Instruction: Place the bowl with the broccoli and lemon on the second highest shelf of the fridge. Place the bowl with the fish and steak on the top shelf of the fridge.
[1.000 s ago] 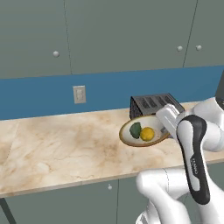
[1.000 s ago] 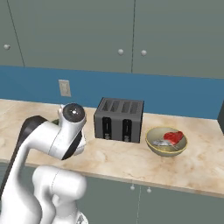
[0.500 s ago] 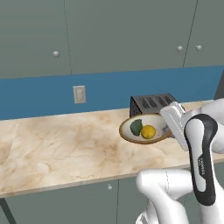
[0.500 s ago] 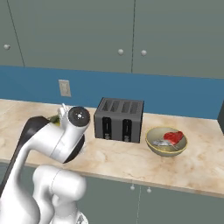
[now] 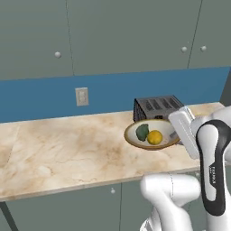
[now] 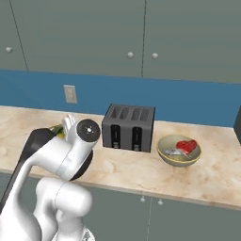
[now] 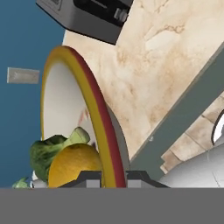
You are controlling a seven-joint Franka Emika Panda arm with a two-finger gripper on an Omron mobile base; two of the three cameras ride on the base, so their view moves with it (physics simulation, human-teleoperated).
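**Gripper holds the broccoli-and-lemon bowl by its rim above the counter**

The white arm's two-finger gripper (image 7: 107, 177) is clenched on the rim of a shallow cream bowl with a yellow and red edge (image 5: 151, 134); in the hand view the two dark fingertips (image 7: 89, 178) sit on either side of that rim, one inside and one outside. Inside the bowl lie a dark green lump of broccoli (image 5: 142, 131) and a bright yellow round lemon (image 5: 155, 137), touching each other, the broccoli to the left of the lemon in the left base view. The bowl hangs over the beige marbled stone counter (image 5: 67, 149), just in front of a dark grey four-slot toaster (image 6: 129, 127) that stands near the counter's back edge against the blue wall. A pale wall socket (image 6: 70, 93) sits on that blue wall to the left of the toaster.

To the right of the toaster, well apart from the held bowl, a second olive-rimmed bowl (image 6: 179, 150) rests on the counter. It holds a bright red chunk of steak (image 6: 187, 145) and a small silvery-grey piece of fish (image 6: 173, 151), the fish lying to the steak's left.

Grey-green cabinet doors with round knobs (image 5: 57, 54) hang above the wall.
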